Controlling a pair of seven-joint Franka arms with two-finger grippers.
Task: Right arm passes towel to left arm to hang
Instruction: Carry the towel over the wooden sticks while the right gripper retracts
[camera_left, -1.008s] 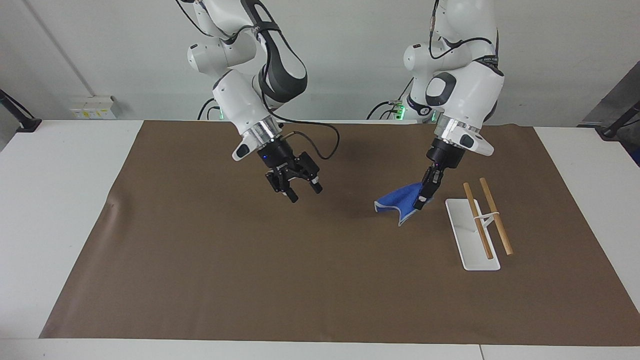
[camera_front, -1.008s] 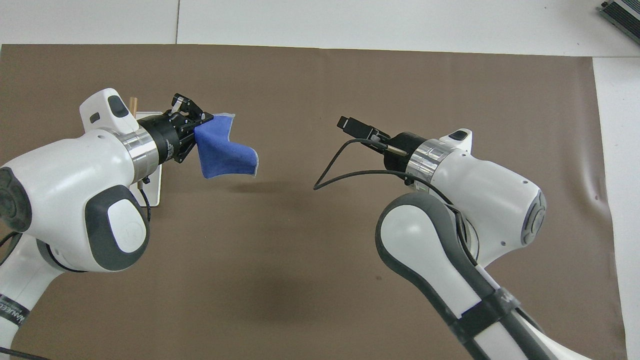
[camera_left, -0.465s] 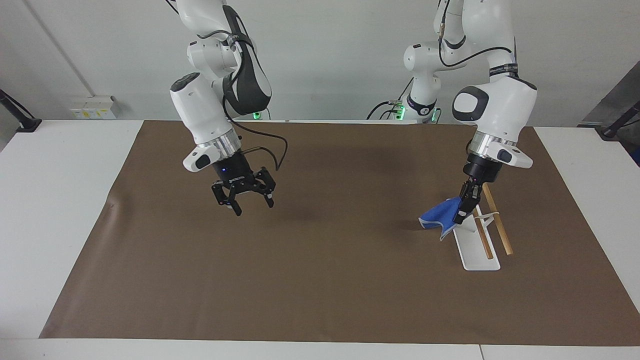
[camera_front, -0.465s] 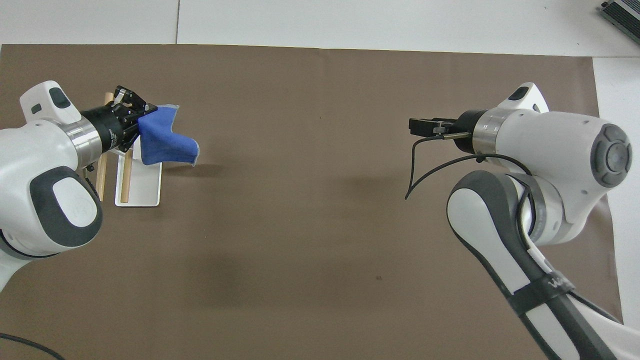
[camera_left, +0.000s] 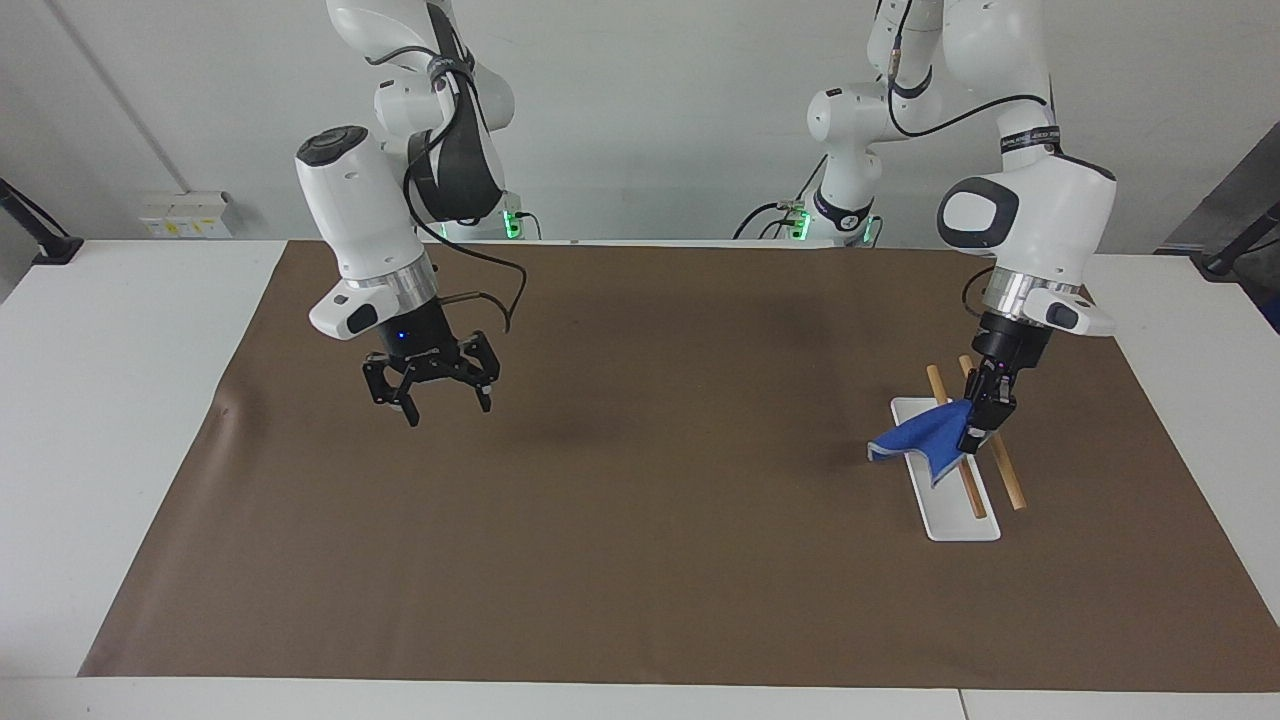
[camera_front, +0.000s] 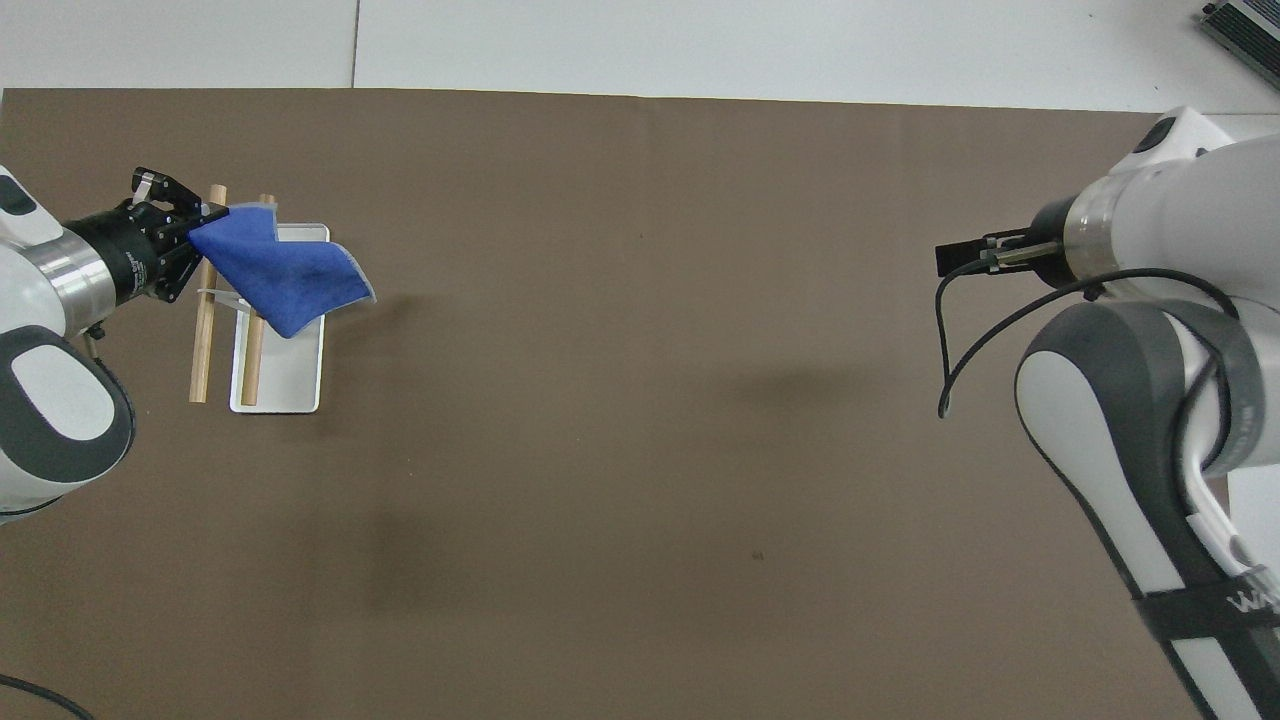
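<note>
The blue towel (camera_left: 915, 440) (camera_front: 280, 275) hangs from my left gripper (camera_left: 976, 436) (camera_front: 196, 240), which is shut on one corner of it. Gripper and towel are over a small rack: a white base (camera_left: 958, 520) (camera_front: 290, 385) carrying two raised wooden rods (camera_left: 1003, 470) (camera_front: 203, 345). The cloth droops across the rods and the base; whether it touches them I cannot tell. My right gripper (camera_left: 446, 404) (camera_front: 950, 258) hangs open and empty over the mat toward the right arm's end of the table, well apart from the towel.
A large brown mat (camera_left: 640, 560) (camera_front: 640, 450) covers most of the white table (camera_left: 120, 400). The rack stands on the mat toward the left arm's end.
The left arm has swung the towel from mid-mat toward its own end, so it now sits over the rack. The right arm has drawn back toward its end, still open.
</note>
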